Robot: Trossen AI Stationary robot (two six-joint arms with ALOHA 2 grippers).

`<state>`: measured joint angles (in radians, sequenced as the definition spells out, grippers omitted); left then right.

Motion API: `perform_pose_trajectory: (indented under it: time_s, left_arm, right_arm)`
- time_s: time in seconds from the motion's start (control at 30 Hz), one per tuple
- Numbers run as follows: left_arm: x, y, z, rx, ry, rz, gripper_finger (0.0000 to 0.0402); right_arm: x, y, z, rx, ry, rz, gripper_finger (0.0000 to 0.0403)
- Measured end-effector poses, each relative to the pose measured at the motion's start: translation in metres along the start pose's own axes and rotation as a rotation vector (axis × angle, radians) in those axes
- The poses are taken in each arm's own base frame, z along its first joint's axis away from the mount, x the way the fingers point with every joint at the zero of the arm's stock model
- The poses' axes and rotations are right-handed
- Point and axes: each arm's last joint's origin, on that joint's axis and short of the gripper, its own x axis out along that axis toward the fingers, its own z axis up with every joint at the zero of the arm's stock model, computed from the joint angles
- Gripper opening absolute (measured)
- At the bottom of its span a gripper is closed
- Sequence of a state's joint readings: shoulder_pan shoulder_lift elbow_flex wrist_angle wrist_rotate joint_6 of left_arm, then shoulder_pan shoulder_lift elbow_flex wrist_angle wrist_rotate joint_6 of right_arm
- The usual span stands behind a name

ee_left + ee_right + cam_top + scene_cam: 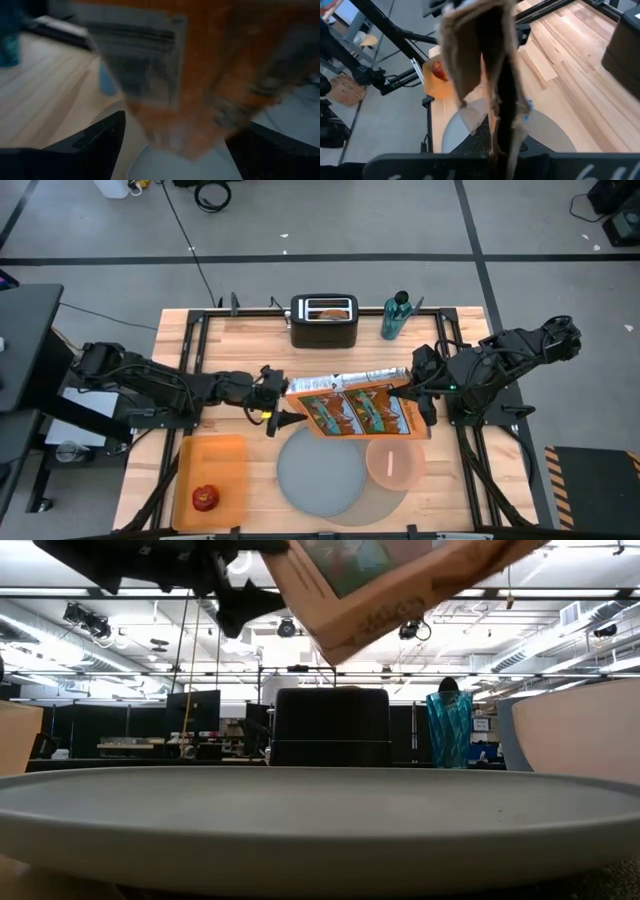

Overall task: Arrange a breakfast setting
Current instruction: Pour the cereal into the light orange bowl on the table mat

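Observation:
An orange cereal box [355, 408] with a silver liner hangs tilted above the table, between my two grippers. My right gripper [428, 402] is shut on its right, open end. My left gripper [273, 412] is open at its left end, one finger on each side of the box [185, 100]. Below lie the round grey mat [385, 502], on it the grey-blue plate [318, 472] and the pink bowl [393, 461]. The red apple [205, 498] lies on an orange tray [215, 455]. A small blue thing [106, 82] shows under the box. The spoon is out of view. My left gripper's fingers [100, 142] stand close on either side of the box's lower end; whether they touch it I cannot tell. My right gripper pinches a wall of the box at its open end [501, 142], coming slanted downward from the table's right. The box is lifted clear, tilted over the plate and bowl.
A black toaster [324, 321] with something tan in its slot and a teal bottle [396, 316] stand at the far edge. The orange tray lies at the near left. Bare wood shows at the far left and far right of the table.

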<state>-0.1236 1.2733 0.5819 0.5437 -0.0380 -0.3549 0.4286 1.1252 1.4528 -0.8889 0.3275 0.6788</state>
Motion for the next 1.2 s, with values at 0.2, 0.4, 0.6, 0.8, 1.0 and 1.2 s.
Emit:
perform_pose_trajectory:
  time_s: [0.2,0.4,0.6,0.8,1.0,1.2]
  left_arm:
    - [0.003,-0.001,0.011,-0.021,-0.122,-0.078,0.0331]
    - [0.001,-0.004,0.017,-0.036,-0.169,-0.110,0.0301]
    - [0.000,-0.004,0.018,-0.073,-0.176,-0.125,0.0251]
    - [0.000,-0.005,0.018,-0.078,-0.170,-0.152,0.0204]
    - [-0.001,-0.006,0.018,-0.071,-0.148,-0.179,0.0198]
    - [0.001,-0.007,0.017,-0.051,-0.095,-0.190,0.0197]
  right_arm:
    - [0.000,0.002,0.002,0.013,-0.014,0.021,0.0009]
    - [0.000,0.002,0.002,0.018,-0.017,0.024,0.0010]
    - [0.000,0.003,0.003,0.020,-0.039,0.020,0.0013]
    - [0.000,0.004,0.003,0.042,-0.011,0.053,0.0015]
    - [0.005,0.008,-0.002,0.086,0.078,0.115,0.0020]
    - [0.008,0.007,-0.013,0.161,0.287,0.159,0.0064]
